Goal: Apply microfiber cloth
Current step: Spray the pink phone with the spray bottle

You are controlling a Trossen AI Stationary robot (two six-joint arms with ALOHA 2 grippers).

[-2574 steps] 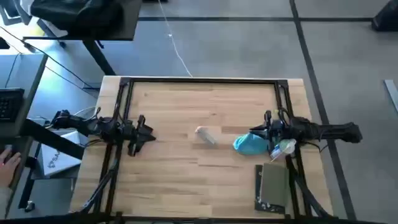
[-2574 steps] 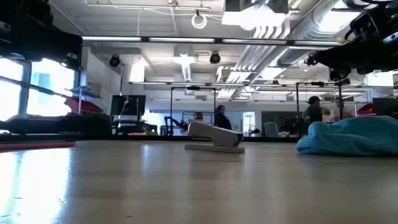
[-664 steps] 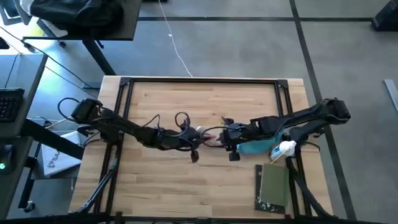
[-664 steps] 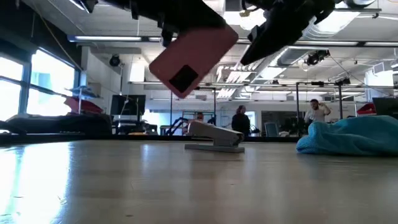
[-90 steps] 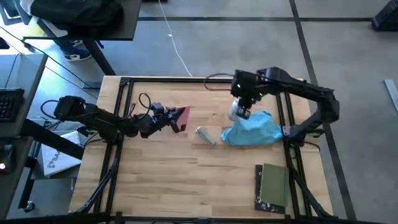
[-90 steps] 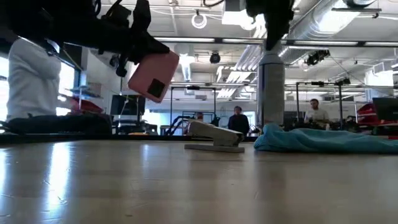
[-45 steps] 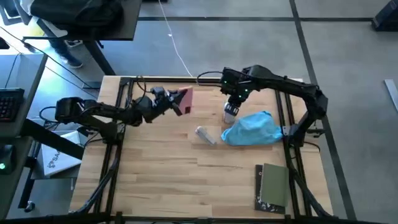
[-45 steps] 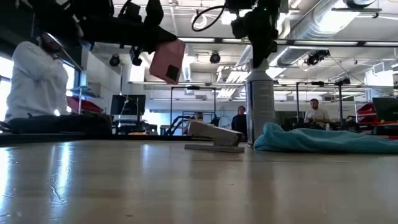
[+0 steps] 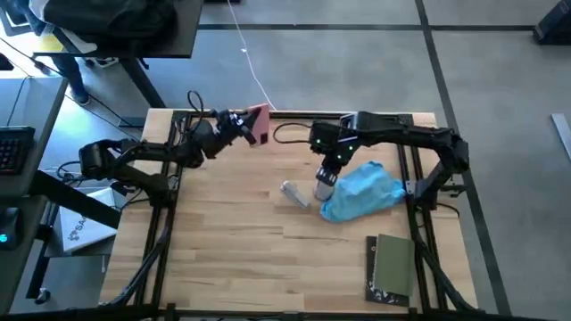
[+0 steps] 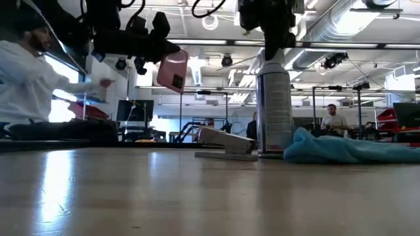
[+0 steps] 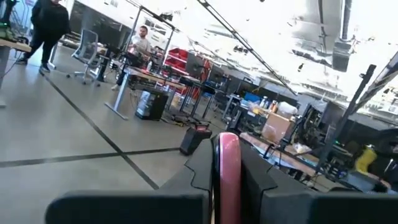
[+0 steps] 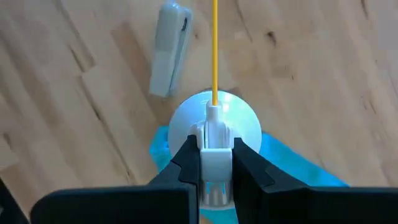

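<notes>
Spray bottle point(image 10: 273, 108) now lowered beside microfiber cloth point(image 9: 361, 192), right hand point(image 12: 216, 163) gripping.

On your tabletop point(image 9: 241, 241) you have a spray can point(image 10: 274, 108) standing upright near the middle, with a white nozzle and a thin yellow straw point(image 12: 215, 50) on top. Just beside it lies a small pale grey oblong thing point(image 9: 294, 193), flat on the wood. A dark olive-green book point(image 9: 392, 267) lies flat near the front right corner, well apart from both. A pink phone point(image 9: 260, 123) sits raised above the far edge of the tabletop. Beyond it, you can see a person in white point(image 10: 29, 78) at the left.
</notes>
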